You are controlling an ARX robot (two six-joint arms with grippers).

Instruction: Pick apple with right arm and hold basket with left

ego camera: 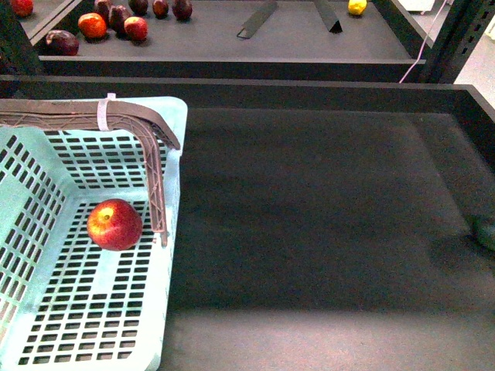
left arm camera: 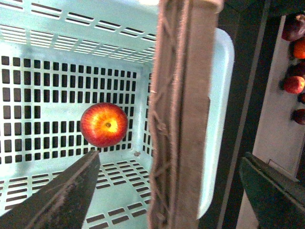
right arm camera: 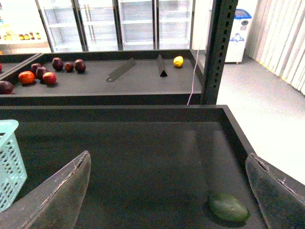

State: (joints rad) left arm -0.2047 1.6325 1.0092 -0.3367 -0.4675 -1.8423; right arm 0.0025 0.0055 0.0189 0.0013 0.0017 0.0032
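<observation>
I count one dark felt-covered surface (ego camera: pixel 325 216) with raised black edges, and one further shelf (ego camera: pixel 294 35) of the same kind behind it. One large pale mint-blue plastic basket (ego camera: pixel 46 325) with slotted walls and floor sits at the left of the surface; its brown ribbed handle (ego camera: pixel 155 147) lies along the rim and bends down inside the right wall.

Neither arm shows in the front view. My left end effector (left arm camera: pixel 171 191) hangs over the basket with its fingers spread, one inside the basket and one outside the wall, the handle running between them; I cannot tell whether either finger touches it. My right end effector (right arm camera: pixel 171 191) is spread wide above bare surface, holding nothing.

One round red apple (ego camera: pixel 114 224), shiny, with a yellow-orange patch around its stem dimple, rests on the basket floor near the handle's lower end.

One small green object (right arm camera: pixel 228 207) lies by the right edge. On the shelf: roughly eight dark red fruits (ego camera: pixel 124 19) and one yellow fruit (ego camera: pixel 356 7).
</observation>
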